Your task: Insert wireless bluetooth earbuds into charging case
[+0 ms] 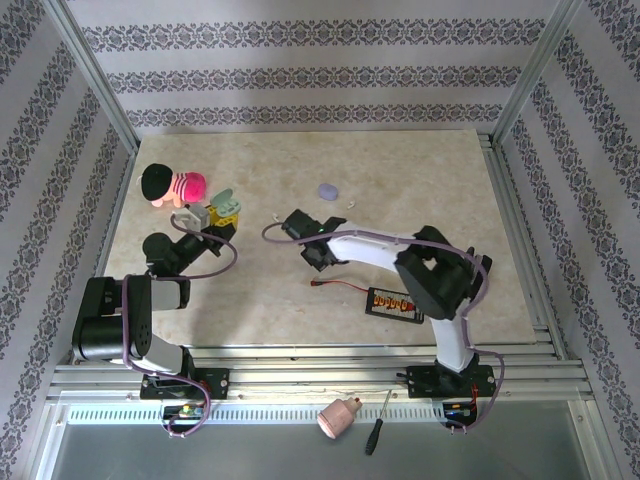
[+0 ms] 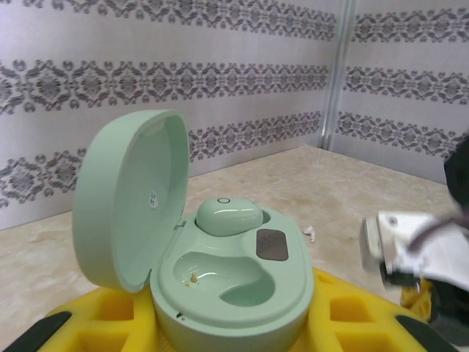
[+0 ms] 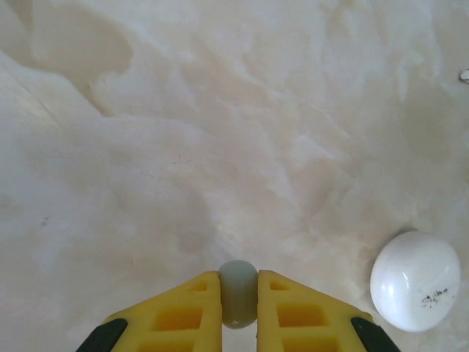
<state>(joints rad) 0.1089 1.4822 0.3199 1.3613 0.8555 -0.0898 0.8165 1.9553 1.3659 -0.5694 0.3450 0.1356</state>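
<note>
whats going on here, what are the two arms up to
The left gripper holds an open green case with its lid up. One green earbud sits in its far slot and the near slot is empty. The right gripper is shut on a second pale green earbud, low over the table, not yet at the case. A lavender case lies closed beside it.

- Charging cases: two – green case (image 2: 242, 293), lavender case (image 1: 327, 189).
- Earbuds: four – green earbud (image 2: 229, 216), pale earbud (image 3: 238, 293), two white earbuds (image 2: 309, 233).
- Plush toy (image 1: 172, 185): one.
- Battery (image 1: 392, 302): one.
- Screwdriver (image 1: 377, 425): one.
</note>
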